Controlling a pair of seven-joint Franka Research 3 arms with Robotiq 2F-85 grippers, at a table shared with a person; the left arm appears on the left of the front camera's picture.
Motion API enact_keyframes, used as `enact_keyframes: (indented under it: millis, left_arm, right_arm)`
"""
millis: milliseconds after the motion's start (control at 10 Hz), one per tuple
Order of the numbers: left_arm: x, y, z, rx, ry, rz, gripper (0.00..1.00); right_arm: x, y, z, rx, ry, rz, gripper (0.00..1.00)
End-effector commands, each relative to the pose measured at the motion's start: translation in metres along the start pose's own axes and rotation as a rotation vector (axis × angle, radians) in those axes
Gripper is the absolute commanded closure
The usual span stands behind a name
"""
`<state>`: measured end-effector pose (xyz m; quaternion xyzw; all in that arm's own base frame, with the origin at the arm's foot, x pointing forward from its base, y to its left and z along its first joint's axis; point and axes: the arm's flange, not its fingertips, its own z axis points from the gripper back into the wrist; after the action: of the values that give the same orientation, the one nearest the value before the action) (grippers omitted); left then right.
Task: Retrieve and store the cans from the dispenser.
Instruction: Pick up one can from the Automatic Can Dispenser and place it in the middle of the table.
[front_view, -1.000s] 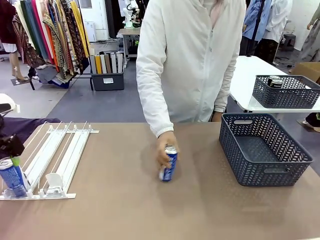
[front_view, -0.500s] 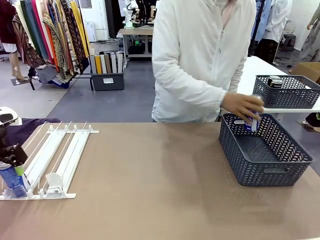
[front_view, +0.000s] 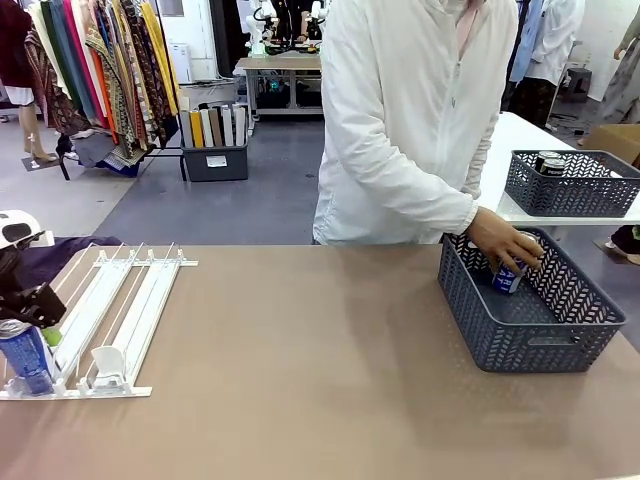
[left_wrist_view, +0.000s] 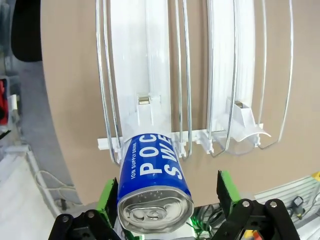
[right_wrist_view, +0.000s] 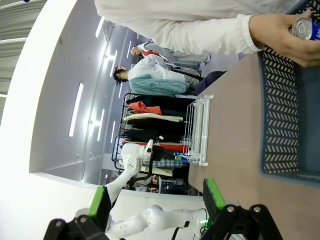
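Note:
A blue can (front_view: 26, 360) with white lettering stands at the front lip of the white dispenser (front_view: 120, 300), in its leftmost lane. My left gripper (front_view: 38, 325) hangs just over it. In the left wrist view the can (left_wrist_view: 154, 187) sits between the open green pads (left_wrist_view: 108, 194), one pad close beside it and a gap on the other side. At the far right a person's hand (front_view: 505, 245) holds another blue can (front_view: 508, 276) inside the dark grey basket (front_view: 470, 300). My right gripper (right_wrist_view: 156, 197) is open with nothing between its fingers.
A white pusher block (front_view: 108, 365) sits at the front of a neighbouring lane. A second grey basket (front_view: 570, 190) holding black cans stands on a white table at the back right. The brown tabletop (front_view: 300, 360) lies bare between dispenser and basket.
The person carried the blue can from the middle of the table into the grey basket. My left gripper sank slightly around the can at the dispenser's front.

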<state>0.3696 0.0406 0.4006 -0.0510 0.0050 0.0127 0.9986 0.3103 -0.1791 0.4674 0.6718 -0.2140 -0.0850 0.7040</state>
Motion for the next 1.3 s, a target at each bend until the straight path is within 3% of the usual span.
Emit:
enact_keyframes:
  millis: [0, 100, 200, 900, 1100, 1200]
  left_arm:
    - [-0.007, 0.004, -0.005, -0.012, -0.031, 0.008, 0.13]
    - [-0.006, 0.004, -0.005, 0.002, -0.035, 0.017, 0.72]
    - [-0.006, 0.004, -0.005, 0.0, -0.044, 0.025, 1.0]
    - [-0.01, 0.004, 0.004, 0.008, -0.082, 0.037, 1.0]
    - [-0.032, 0.004, 0.055, 0.064, -0.17, 0.09, 1.0]
    - [-0.053, -0.001, 0.088, 0.025, -0.207, 0.05, 1.0]
  right_arm:
    - [0.0, 0.001, 0.001, -0.005, 0.01, 0.025, 0.0]
    - [0.0, 0.001, 0.001, -0.005, 0.01, 0.025, 0.0]
    - [0.0, 0.001, 0.001, -0.005, 0.01, 0.025, 0.0]
    - [0.0, 0.001, 0.001, -0.005, 0.01, 0.025, 0.0]
    - [0.0, 0.001, 0.001, -0.005, 0.01, 0.025, 0.0]
    - [0.0, 0.001, 0.001, -0.005, 0.01, 0.025, 0.0]
